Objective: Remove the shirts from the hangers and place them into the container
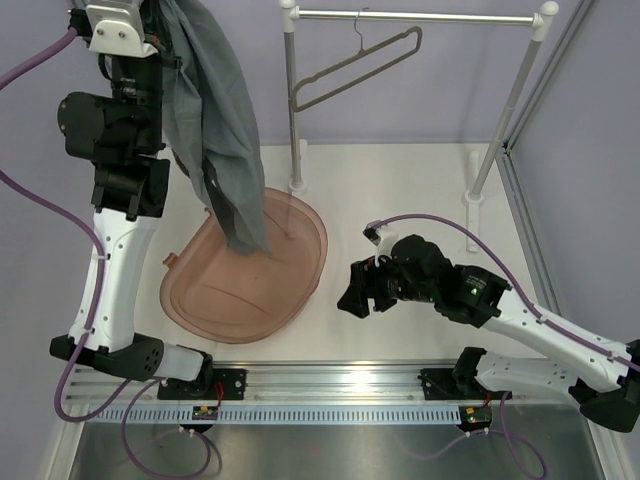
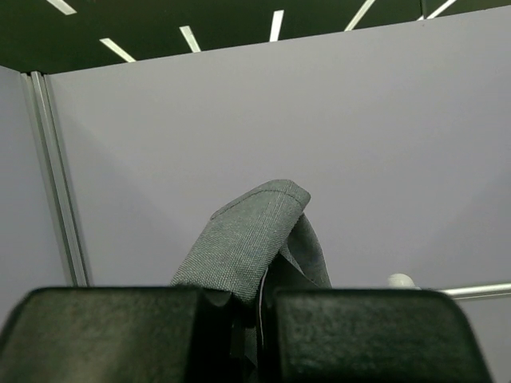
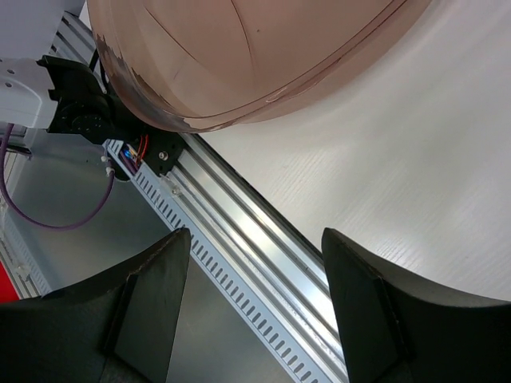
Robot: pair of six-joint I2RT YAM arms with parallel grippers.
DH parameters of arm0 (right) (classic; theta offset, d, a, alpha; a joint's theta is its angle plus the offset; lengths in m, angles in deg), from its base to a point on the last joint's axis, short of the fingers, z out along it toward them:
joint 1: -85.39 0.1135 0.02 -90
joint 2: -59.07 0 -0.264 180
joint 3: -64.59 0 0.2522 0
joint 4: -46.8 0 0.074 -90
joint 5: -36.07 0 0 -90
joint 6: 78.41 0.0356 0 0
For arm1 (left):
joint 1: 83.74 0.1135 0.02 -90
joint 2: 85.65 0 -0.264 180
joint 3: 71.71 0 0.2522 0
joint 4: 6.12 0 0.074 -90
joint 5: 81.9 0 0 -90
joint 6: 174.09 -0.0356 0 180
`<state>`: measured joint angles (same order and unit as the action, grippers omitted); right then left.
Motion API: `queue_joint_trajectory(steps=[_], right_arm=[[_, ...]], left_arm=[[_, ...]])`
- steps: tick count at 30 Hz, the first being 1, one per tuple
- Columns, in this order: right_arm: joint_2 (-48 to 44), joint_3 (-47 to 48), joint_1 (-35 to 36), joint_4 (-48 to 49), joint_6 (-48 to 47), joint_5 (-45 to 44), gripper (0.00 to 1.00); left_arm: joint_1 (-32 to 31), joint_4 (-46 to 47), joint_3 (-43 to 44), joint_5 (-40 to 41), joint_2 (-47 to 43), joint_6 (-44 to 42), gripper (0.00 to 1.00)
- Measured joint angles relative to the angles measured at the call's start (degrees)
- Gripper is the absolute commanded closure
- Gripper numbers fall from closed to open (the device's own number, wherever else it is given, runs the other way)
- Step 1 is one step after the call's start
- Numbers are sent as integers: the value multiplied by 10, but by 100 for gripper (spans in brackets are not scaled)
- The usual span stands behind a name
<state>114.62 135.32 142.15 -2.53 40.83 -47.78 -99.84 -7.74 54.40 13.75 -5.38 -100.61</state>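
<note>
Figure: the large grey-green collared cloth shirt (image 1: pixel 225 130) is already off the thin grey-brown triangular hanger (image 1: pixel 360 65), which hangs bare on the white-and-metal garment rail (image 1: pixel 420 15). Our left gripper (image 2: pixel 249 319) is clenched on a fold of the shirt, held high, with the lower end dangling into the shallow oval tub (image 1: pixel 240 305) of translucent pinkish-brown plastic. Our right gripper (image 3: pixel 255 303) is spread and empty above the white table (image 1: pixel 420 200), beside the tub. We judge removal done; lowering and release remain.

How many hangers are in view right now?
1. The hanger hangs bare and tilted from the rail at the back. The shirt is off it, pinched in the left gripper above the container. None appears hidden.
</note>
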Motion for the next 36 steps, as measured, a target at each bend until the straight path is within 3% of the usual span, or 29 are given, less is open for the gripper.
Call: queue_joint_trajectory(steps=[12,18,22,36], right_arm=[[-34,-26,0,16,21,7,25],[-48,-44,0,22,32,10,26],[-57,-50,0,24,38,10,26],[-88,-62,0,24,42,10,25]], left_arm=[[0,-37,-17,-47,-94,44,100],[0,-62,57,-82,-71,78,100],[0,-67,61,-103,-69,108,100],[0,-66,-88,-73,-99,116,100]])
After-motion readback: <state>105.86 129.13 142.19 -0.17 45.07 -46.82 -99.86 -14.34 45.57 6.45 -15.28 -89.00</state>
